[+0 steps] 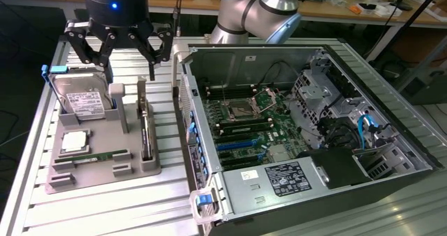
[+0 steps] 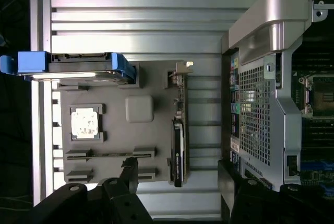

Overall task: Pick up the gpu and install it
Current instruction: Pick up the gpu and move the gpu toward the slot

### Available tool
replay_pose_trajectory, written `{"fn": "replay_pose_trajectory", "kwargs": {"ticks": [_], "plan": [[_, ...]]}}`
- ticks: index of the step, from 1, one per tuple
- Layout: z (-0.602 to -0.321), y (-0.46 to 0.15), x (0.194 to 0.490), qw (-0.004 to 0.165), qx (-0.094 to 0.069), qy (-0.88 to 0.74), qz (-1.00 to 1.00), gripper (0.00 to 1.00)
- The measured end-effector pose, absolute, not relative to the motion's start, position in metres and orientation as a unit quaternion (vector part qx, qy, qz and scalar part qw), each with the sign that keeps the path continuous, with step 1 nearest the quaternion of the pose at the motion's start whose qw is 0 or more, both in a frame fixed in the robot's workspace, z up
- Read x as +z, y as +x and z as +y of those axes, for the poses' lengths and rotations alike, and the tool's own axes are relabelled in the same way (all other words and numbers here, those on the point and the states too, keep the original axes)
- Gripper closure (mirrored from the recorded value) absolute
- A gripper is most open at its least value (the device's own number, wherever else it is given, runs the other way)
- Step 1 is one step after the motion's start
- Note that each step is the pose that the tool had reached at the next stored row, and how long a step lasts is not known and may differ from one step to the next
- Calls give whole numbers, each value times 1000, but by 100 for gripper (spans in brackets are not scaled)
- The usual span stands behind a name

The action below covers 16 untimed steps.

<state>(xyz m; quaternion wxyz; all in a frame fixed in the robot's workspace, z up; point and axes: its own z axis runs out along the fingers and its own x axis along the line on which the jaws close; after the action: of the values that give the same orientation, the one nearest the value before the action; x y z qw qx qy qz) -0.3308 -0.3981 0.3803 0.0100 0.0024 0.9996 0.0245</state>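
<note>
The gpu [image 1: 145,126] stands on edge in the grey holder's [image 1: 98,176] slot nearest the computer case [image 1: 237,197], gripper [image 1: 131,63] above with jaws open and empty: you are at approach, and gripping calls for straddling its thin edge.

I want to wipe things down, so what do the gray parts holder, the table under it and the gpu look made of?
Gray parts holder: matte even gray, blocky slots, probably plastic. Table: ribbed silver slats with a soft sheen, likely aluminium. Gpu: dark glossy card on edge, seemingly circuit board under a plastic cover.
</note>
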Motion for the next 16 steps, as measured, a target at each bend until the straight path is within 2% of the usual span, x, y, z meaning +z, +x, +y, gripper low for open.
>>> {"fn": "replay_pose_trajectory", "kwargs": {"ticks": [16], "plan": [[-398,-329,377,10,25,2,1000,28]]}}
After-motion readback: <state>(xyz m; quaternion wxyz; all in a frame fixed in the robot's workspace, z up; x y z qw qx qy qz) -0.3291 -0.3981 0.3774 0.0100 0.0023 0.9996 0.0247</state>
